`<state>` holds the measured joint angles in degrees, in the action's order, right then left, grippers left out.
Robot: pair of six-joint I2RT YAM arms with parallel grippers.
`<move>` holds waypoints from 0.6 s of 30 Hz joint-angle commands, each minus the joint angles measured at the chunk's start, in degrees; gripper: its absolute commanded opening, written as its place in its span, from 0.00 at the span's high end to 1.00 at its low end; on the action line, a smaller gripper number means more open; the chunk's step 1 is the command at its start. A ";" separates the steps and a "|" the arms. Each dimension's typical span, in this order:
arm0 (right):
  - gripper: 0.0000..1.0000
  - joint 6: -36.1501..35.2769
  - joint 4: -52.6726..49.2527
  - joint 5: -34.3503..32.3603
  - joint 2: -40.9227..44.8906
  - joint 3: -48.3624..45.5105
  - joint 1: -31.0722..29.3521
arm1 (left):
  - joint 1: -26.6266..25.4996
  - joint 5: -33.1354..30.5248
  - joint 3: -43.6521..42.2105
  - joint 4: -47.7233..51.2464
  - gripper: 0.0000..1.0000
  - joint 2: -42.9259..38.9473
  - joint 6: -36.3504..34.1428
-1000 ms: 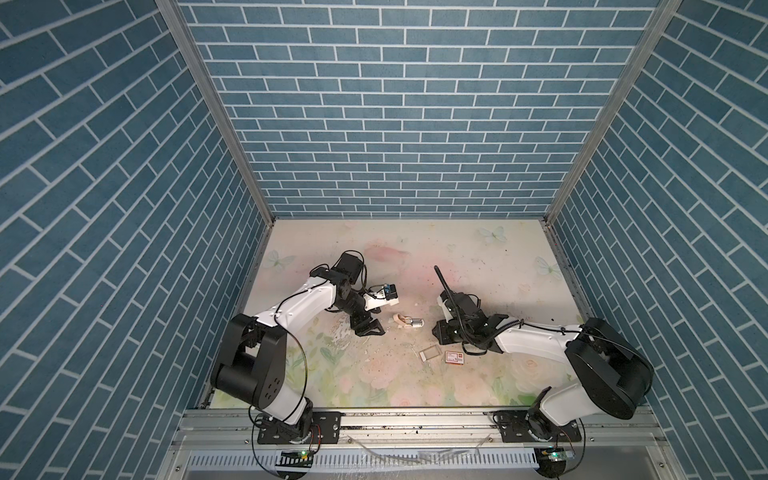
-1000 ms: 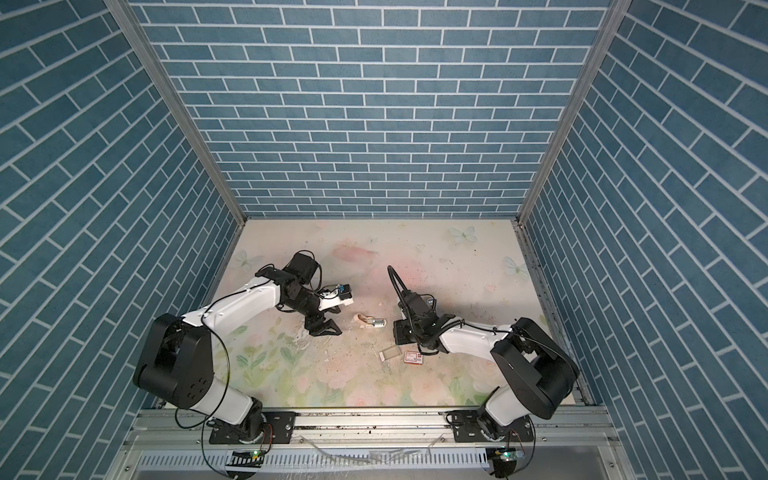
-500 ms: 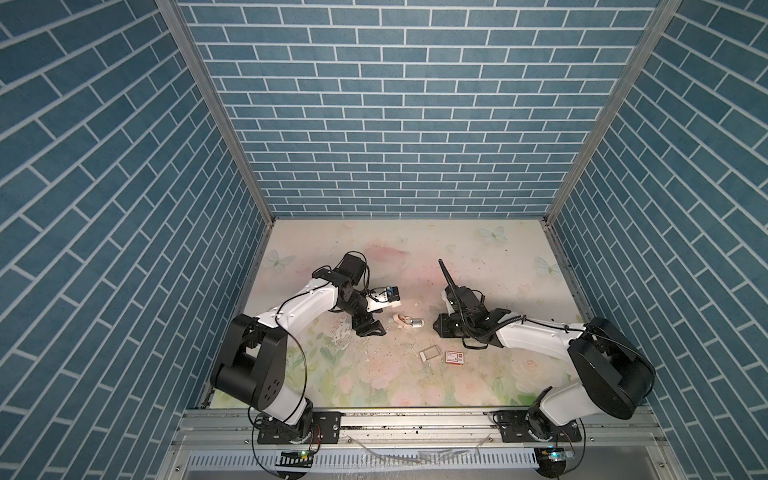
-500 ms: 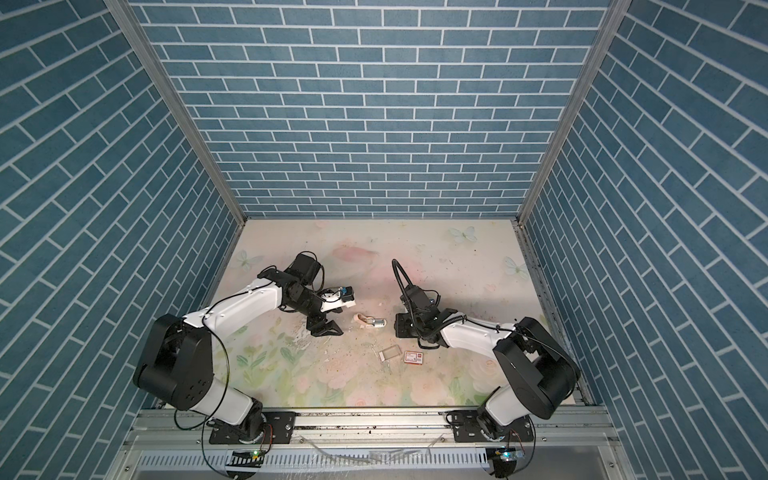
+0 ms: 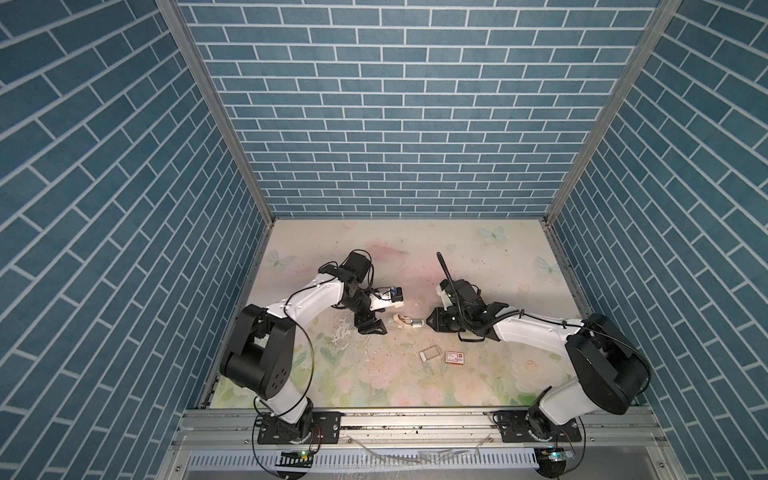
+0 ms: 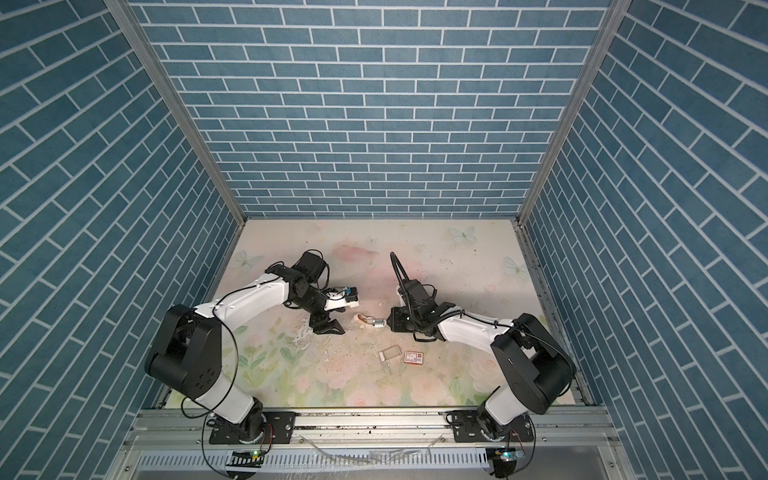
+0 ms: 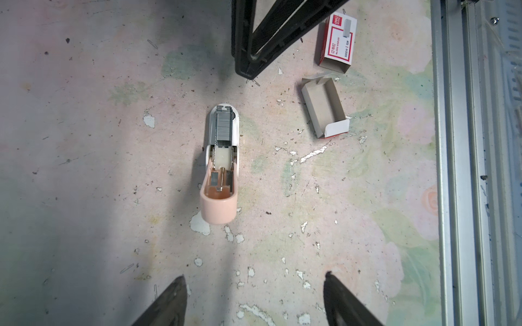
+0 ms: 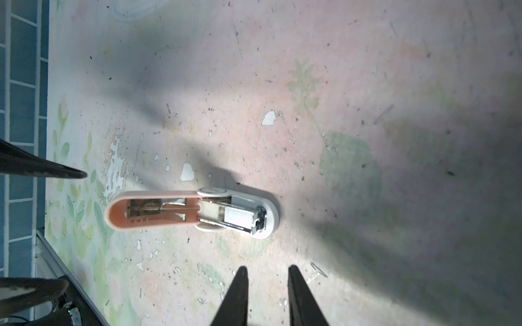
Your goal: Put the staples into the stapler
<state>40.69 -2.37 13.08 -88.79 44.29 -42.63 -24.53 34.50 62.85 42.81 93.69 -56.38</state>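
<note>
Left hand (image 7: pixel 254 276) gapes; only wrist views resolve staples (image 7: pixel 224 127) inside stapler (image 7: pixel 221 166).

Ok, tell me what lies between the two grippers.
The small pink-and-white plastic stapler, hinged open with silvery staples inside, touching neither left gripper nor right gripper; the left wrist view shows it.
</note>
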 commanded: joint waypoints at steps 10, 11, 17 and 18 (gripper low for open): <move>0.74 -0.06 -0.32 1.50 -5.93 2.84 1.41 | -2.08 -1.23 2.89 -0.44 0.25 3.46 -1.28; 0.74 -0.16 -0.03 1.64 -6.08 2.82 1.49 | -2.06 -1.22 2.89 -0.66 0.25 3.56 -1.27; 0.74 -0.52 0.33 2.56 -7.44 3.43 1.69 | -2.72 -1.52 4.11 -0.79 0.26 5.43 -1.53; 0.74 -0.52 0.26 2.56 -7.53 3.56 1.76 | -2.86 -1.61 4.36 -0.72 0.27 5.76 -1.54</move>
<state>40.66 -2.07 14.87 -95.48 46.46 -41.19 -26.83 33.17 65.87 41.58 98.17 -57.10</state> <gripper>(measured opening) 0.263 0.732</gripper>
